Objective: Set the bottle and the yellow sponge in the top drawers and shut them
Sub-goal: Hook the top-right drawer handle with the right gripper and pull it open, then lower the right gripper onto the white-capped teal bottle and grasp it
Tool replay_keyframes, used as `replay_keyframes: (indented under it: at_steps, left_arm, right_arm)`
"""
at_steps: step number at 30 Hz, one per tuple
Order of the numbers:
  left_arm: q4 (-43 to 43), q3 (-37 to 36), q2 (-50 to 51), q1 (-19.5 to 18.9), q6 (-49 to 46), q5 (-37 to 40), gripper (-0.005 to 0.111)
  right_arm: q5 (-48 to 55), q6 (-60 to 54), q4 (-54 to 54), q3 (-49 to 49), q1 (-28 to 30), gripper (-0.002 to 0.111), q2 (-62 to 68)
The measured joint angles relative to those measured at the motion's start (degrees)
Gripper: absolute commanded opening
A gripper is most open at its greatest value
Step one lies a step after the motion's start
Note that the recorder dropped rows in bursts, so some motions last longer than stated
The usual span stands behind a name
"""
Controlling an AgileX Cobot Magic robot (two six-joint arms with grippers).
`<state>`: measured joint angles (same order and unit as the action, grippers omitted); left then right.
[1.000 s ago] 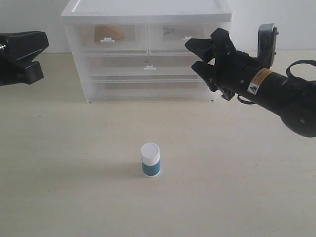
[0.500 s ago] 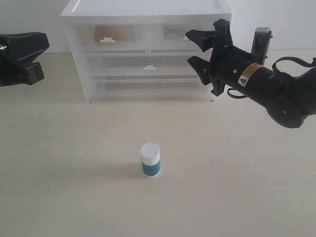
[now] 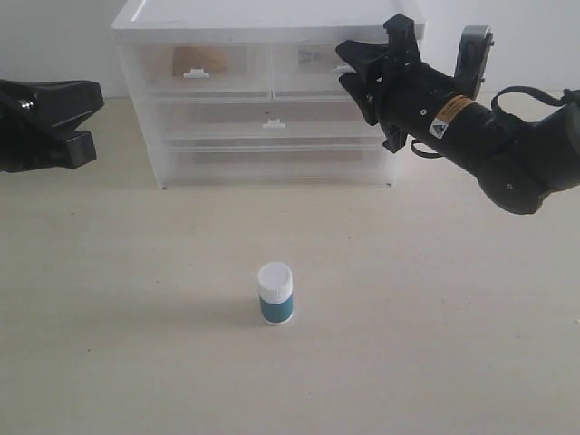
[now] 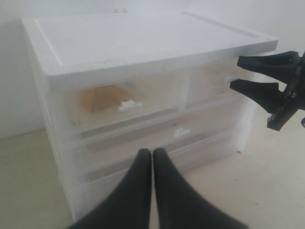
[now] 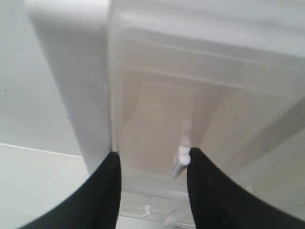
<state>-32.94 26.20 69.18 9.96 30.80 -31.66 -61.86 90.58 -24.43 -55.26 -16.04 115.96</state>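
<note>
By the top right drawer my right tool gapes empty, left tool pinched closed. Only the exterior view shows the bottle.

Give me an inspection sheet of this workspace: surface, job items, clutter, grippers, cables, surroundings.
Surface: pale table.
Job's things: bottle upright mid-table; yellow sponge inside the shut top-left drawer; top-right drawer shut.
Clutter: nothing seen.
Grippers: left gripper shut, holding nothing; right gripper open, fingers astride the top-right drawer's handle.
Cables: black cable looped on the right arm.
Surroundings: white wall behind.
</note>
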Motion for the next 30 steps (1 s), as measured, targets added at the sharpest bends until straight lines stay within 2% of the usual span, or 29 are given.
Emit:
replay_keyframes:
  at_steps: [21,24,28,30]
  left_arm:
    - [0.0,0.0,0.0,0.0,-0.5,-0.2,0.004]
    - [0.0,0.0,0.0,0.0,-0.5,-0.3,0.004]
    - [0.0,0.0,0.0,0.0,-0.5,-0.3,0.004]
    - [0.0,0.0,0.0,0.0,-0.5,-0.3,0.004]
  right_arm:
    - [-4.6,-3.0,-0.3,4.1,0.0,0.000,0.8]
    - [-9.6,-5.1,-2.1,12.4,0.0,0.000,-1.5]
    - [-10.4,-12.3,-7.5,24.3,0.0,0.001,-8.3]
    - [-9.5,-14.6,-13.0,26.4,0.0,0.012,-10.2]
